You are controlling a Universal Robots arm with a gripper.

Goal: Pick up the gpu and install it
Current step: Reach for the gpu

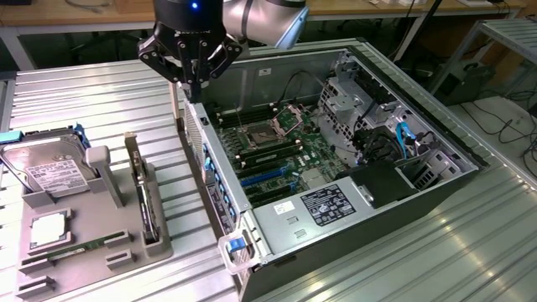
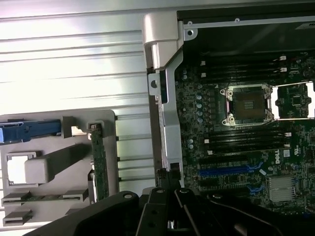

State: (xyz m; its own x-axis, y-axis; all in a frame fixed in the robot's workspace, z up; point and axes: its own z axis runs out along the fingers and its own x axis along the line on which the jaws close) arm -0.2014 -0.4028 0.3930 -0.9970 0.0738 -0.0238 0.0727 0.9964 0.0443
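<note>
The gpu (image 1: pixel 145 202) stands on edge in a slot of the grey holder tray (image 1: pixel 92 220) at the exterior view's left, as a thin dark card with a silver bracket at its far end. Its green board face (image 2: pixel 100 164) is seen in the wrist view. My gripper (image 1: pixel 195 85) hangs just above the rear wall of the open computer case (image 1: pixel 210 157), a short way from the card. Its fingers meet in a point with nothing between them. In the wrist view the dark gripper (image 2: pixel 169 186) sits over the case's metal edge.
The case lies open on the ribbed metal table, showing the motherboard (image 1: pixel 268 141), its blue card slots (image 1: pixel 266 177) and an open CPU socket (image 2: pixel 248 104). The tray also holds a hard drive (image 1: pixel 50 171), a RAM stick (image 1: pixel 77 248) and a small silver chip (image 1: pixel 49 230).
</note>
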